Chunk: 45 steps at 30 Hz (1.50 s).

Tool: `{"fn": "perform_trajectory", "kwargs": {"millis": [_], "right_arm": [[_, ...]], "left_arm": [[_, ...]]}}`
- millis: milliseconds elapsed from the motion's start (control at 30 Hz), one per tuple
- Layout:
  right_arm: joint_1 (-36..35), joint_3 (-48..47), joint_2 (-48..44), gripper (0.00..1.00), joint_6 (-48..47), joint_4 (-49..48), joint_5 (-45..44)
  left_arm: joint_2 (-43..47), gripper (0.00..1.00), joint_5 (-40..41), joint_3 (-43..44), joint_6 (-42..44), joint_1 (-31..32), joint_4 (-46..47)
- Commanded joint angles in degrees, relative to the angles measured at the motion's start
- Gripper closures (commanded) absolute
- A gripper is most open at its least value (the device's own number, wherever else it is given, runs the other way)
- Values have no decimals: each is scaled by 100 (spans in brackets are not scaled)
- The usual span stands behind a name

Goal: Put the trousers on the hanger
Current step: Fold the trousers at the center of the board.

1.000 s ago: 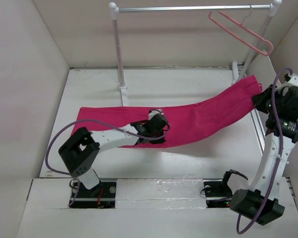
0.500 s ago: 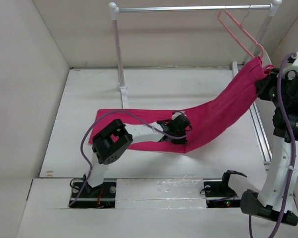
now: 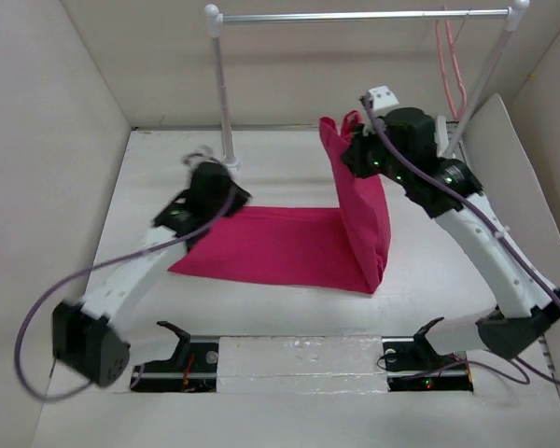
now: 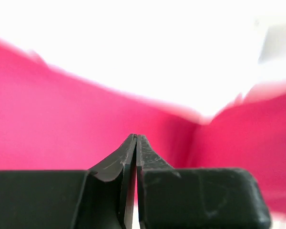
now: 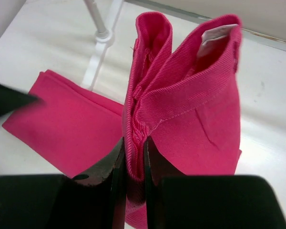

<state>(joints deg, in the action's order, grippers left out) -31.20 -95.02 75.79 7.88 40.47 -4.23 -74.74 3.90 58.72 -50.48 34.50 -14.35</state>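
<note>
The magenta trousers [image 3: 280,247] lie with their legs flat on the table, and the waistband end is lifted upright near the middle. My right gripper [image 3: 350,154] is shut on the bunched waistband [image 5: 136,129], holding it above the table; a white label shows inside the waist. My left gripper [image 3: 219,191] hovers over the far left edge of the trousers, its fingers [image 4: 128,152] pressed together with nothing between them, pink cloth below. The light-pink hanger [image 3: 453,56] hangs edge-on from the rail at the far right, apart from the trousers.
The white-and-silver clothes rail [image 3: 355,16] spans the back, its left post [image 3: 222,93] and foot [image 3: 231,168] just behind my left gripper; the foot also shows in the right wrist view [image 5: 102,33]. White walls enclose the table on three sides.
My right gripper carried the waistband from the far right to the centre, folding the trousers over. My left arm swung from the trousers' middle to their far left edge. The hanger turned edge-on.
</note>
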Motion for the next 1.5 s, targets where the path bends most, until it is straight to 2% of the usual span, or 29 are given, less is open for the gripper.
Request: {"fn": "perform_trajectory", "kwargs": {"millis": [0, 33, 100, 267, 300, 333, 367, 400, 467, 500, 567, 633, 667, 700, 733, 767, 833, 867, 900, 1000, 1167, 1233, 1400, 1467], "right_arm": [[-631, -709, 600, 100, 205, -891, -394], [-789, -1006, 804, 100, 231, -970, -412], [-1236, -1324, 1469, 100, 266, -1006, -395], [-2187, -2308, 2965, 100, 495, -1198, -97], [-2363, -2345, 3212, 94, 574, -1312, 96], [-2643, -2398, 3458, 81, 705, -1522, 298], [-2837, -2677, 4235, 42, 828, -1559, 918], [-2926, -2679, 4242, 42, 829, -1455, 924], [-2988, -3142, 4812, 18, 794, -1122, 1317], [-2988, -3215, 4909, 18, 655, -720, 1389], [-2927, -3032, 4648, 18, 592, -532, 1250], [-2822, -1946, 4113, 19, 399, -723, 1135], [-2639, -1436, 3397, 26, 416, -872, 1091], [-2515, -352, 3024, 31, 538, -1361, 1152], [-2270, 720, 2290, 50, 557, -1871, 1257], [-2146, 731, 2283, 64, 557, -1876, 1249], [-1882, 1980, 1520, 91, 662, -2183, 1214], [-1733, 2318, 1344, 100, 671, -2184, 1249], [-1436, 2565, 1098, 100, 636, -1983, 1267], [-1135, 3541, 571, 100, 539, -2025, 1100], [-572, 4955, -55, 100, 679, -2288, 1117], [-405, 5265, -178, 100, 750, -2359, 1030], [-343, 6047, -433, 100, 970, -2578, 932], [-290, 6057, -337, 100, 996, -2544, 994]], "left_arm": [[1721, 100, 419, -89, 659, -1284, -822], [1926, 100, 149, -54, 784, -2106, -902], [2295, 100, -12, 104, 943, -2779, -1226], [2455, 99, 681, 735, 882, -2932, -1615], [2421, 99, 813, 894, 882, -2932, -1772], [2377, 98, 944, 1096, 908, -2932, -1843], [2246, 95, 1259, 1637, 1030, -2932, -2070], [2245, 95, 1349, 1643, 1031, -2932, -2072], [2131, 91, 1394, 1941, 1136, -2932, -2125], [2104, 90, 1359, 1950, 1128, -2932, -2125], [2139, 89, 1280, 1697, 1067, -2932, -1968], [2157, 85, 930, 1172, 1075, -2932, -1713], [2087, 84, 719, 994, 1093, -2932, -1503], [2025, 83, 274, 810, 1154, -2932, -1353], [1746, 82, -236, 147, 1085, -2932, -873], [1744, 82, -241, 140, 1084, -2932, -868], [1508, 82, -749, -463, 979, -2661, -536], [1184, 82, -759, -623, 944, -2555, -299], [1033, 82, -785, -755, 900, -2501, -218], [479, 82, -953, -1230, 873, -2501, 300], [-154, 83, -884, -1627, 1074, -3054, 469], [-251, 84, -558, -1705, 1040, -3230, 319], [-375, 86, -505, -2004, 1057, -4080, -33], [-200, 87, -583, -2092, 1101, -4302, -59]]}}
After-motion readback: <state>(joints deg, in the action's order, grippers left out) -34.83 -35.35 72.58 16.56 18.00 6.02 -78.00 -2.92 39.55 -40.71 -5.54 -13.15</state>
